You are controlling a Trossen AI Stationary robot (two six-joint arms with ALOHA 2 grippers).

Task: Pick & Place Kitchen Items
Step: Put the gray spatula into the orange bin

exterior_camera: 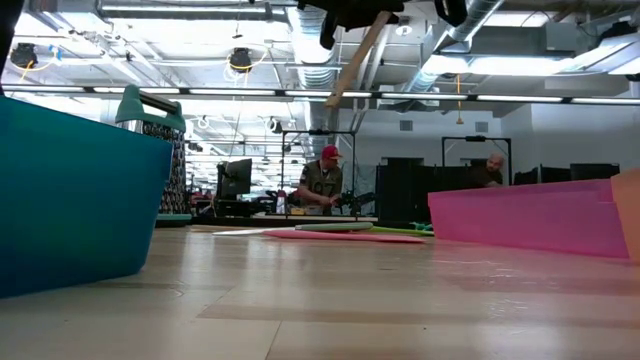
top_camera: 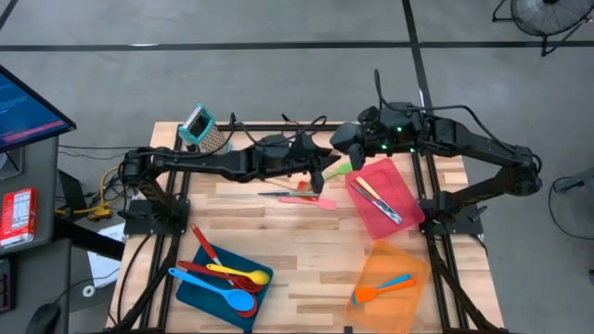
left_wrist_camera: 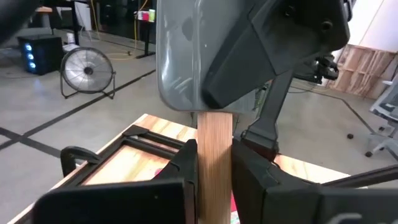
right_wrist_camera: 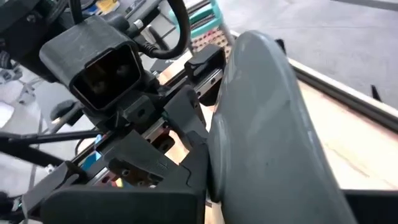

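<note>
A spatula with a pale wooden handle [left_wrist_camera: 214, 134] and a grey blade [right_wrist_camera: 267, 118] is up in the air over the table's far middle. My left gripper [top_camera: 320, 173] reaches in from the left and is shut on the handle. My right gripper [top_camera: 346, 141] comes from the right and is shut on the blade. In the low view the handle [exterior_camera: 355, 60] slants down from the grippers, well above the table. A green spatula [top_camera: 339, 170], a pink one [top_camera: 311, 199] and a dark slim one [top_camera: 277, 193] lie flat on the table below. My left gripper [left_wrist_camera: 214, 158] pinches the wooden handle [left_wrist_camera: 214, 146] between its two fingers, just below the grey blade. The fingers lie across the handle. The spatula is lifted clear of the table. My right gripper [right_wrist_camera: 249, 183] has the grey blade [right_wrist_camera: 236, 155] between its fingers; one finger [right_wrist_camera: 189, 177] lies against the blade's face, and the blade hides the other. The blade stands well above the table.
A blue tray [top_camera: 200, 288] near the left front holds red, yellow and blue spoons. A red tray [top_camera: 394, 218] at right holds metal utensils. An orange tray [top_camera: 394, 306] holds a blue and orange spoon. A box grater [top_camera: 200, 125] stands at the far left. People work in the room behind.
</note>
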